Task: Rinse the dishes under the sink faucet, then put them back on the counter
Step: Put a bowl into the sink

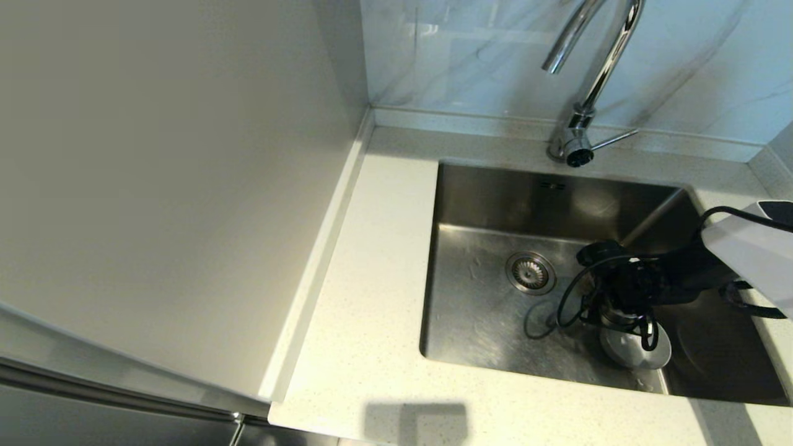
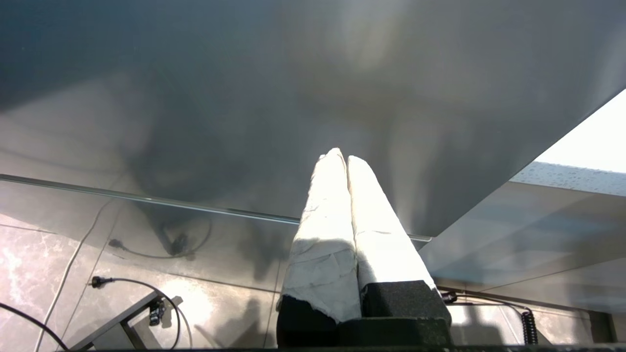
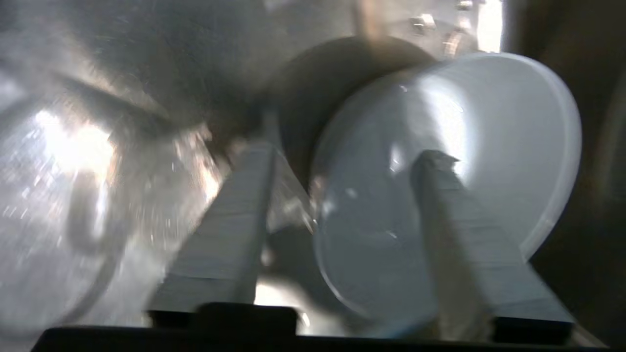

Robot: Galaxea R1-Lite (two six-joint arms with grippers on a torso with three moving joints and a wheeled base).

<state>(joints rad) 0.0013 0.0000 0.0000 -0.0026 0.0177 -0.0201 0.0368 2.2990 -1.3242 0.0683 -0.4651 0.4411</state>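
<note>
A pale whitish bowl (image 1: 638, 352) sits tilted on the floor of the steel sink (image 1: 477, 322), right of the drain strainer (image 1: 531, 272). My right gripper (image 1: 619, 319) reaches down into the basin over it. In the right wrist view the bowl (image 3: 489, 146) is close up and the right gripper (image 3: 345, 151) is open: one finger lies inside the bowl, the other outside its rim, with a gap left. The chrome faucet (image 1: 595, 74) stands behind the sink; no water is seen running. The other bowl is partly hidden by my right gripper. My left gripper (image 2: 345, 156) is shut and empty, off the head view.
The speckled counter (image 1: 372, 279) runs left of and in front of the sink, with a raised rim at the back. A tall pale cabinet side (image 1: 155, 186) walls off the left. The faucet's side lever (image 1: 613, 137) points right. Black cables loop beside my right wrist (image 1: 570, 303).
</note>
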